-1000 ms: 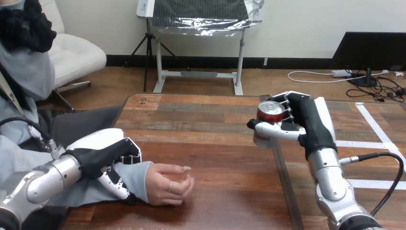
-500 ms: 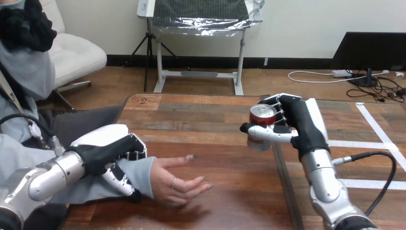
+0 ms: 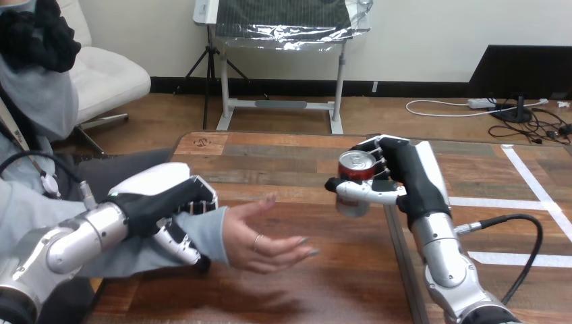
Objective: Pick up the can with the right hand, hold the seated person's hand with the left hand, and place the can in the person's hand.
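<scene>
Head view. At the table's left edge the left hand (image 3: 162,206) has its fingers curled over the top of the person's wrist (image 3: 206,233), which is in a grey sleeve. Its thumb is hooked beneath, a closed grasp. Just right of that hand, the person's hand (image 3: 266,239) reaches out of the sleeve, thumb up, fingers spread and loose, over the table (image 3: 283,158). Further right, apart from the person's fingertips and higher, is the can (image 3: 353,183): upright, off the table, red and silver, top showing. The right hand (image 3: 405,179) is wrapped round it, thumb across the can's near side, fingers behind its far side, palm to its right.
</scene>
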Tool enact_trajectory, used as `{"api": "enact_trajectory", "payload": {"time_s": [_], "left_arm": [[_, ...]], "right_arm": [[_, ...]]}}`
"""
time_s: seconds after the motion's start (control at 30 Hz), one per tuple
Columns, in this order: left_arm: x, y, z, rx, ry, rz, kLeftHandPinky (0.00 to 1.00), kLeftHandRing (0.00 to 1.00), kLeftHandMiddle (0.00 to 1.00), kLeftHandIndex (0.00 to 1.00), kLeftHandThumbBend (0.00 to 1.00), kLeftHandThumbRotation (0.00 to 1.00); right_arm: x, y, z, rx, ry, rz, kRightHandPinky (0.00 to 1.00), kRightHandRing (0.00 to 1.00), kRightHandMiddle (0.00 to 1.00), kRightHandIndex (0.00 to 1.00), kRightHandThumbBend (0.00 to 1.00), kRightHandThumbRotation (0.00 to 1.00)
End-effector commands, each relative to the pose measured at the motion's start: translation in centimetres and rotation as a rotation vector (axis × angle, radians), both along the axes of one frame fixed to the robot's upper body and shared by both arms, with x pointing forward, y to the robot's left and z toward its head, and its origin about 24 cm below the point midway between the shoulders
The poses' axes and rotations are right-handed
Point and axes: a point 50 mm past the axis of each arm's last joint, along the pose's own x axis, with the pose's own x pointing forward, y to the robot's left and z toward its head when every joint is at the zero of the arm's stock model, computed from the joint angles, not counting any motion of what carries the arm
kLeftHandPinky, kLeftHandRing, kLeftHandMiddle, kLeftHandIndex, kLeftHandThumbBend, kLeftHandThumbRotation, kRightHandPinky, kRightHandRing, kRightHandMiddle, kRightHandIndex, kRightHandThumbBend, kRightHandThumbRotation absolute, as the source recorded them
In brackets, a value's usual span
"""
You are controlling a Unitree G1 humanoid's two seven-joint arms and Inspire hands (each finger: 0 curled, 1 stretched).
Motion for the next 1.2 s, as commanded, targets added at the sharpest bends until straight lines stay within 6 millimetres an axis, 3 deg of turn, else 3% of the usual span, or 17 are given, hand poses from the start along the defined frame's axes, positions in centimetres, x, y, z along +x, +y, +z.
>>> {"api": "enact_trajectory", "payload": {"time_s": [0.0,1.17], "left_arm": [[2.2,-2.9,4.7,-0.123,-0.188,-0.07,0.25,0.3,0.37,0.4,0.81,0.0],[2.7,-5.0,5.3,-0.17,-0.189,-0.106,0.24,0.29,0.36,0.39,0.83,0.0]], "right_arm": [[1.4,1.0,2.4,0.024,-0.097,0.032,0.37,0.4,0.47,0.51,0.81,0.0],[-0.6,4.3,1.1,0.074,-0.147,0.134,0.36,0.41,0.48,0.51,0.82,0.0]]}}
